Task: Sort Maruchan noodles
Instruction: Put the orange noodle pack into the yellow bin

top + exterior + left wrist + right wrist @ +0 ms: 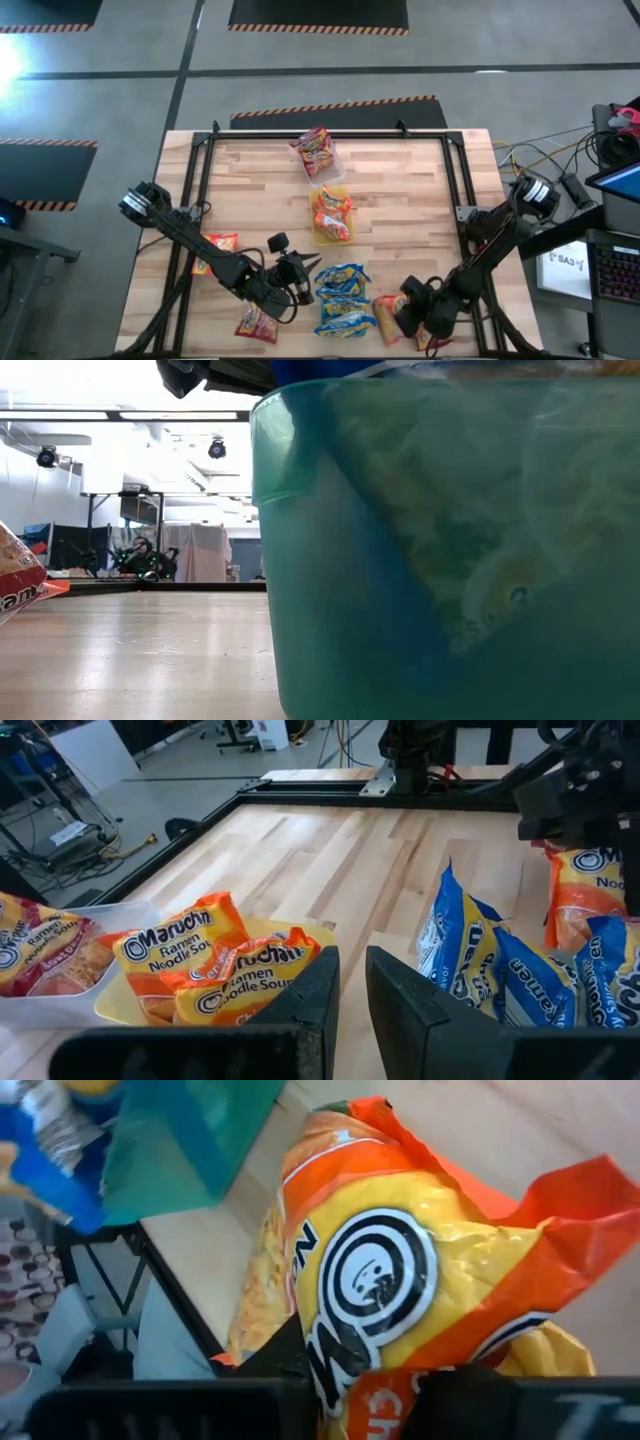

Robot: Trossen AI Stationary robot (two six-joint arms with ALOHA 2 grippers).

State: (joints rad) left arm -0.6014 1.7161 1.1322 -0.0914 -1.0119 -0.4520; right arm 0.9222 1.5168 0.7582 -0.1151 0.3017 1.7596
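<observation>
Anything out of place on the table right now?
Yes: two packets lie loose on the bare wood at the left arm's side, an orange one near the left edge and a red one at the front edge, away from the red packets in the clear tray. Other orange packets and blue ones sit grouped in their trays.

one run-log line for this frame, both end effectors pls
right end effector: shut on orange Maruchan packet, near table edge | left end effector: shut, empty, beside green tray of blue packets
</observation>
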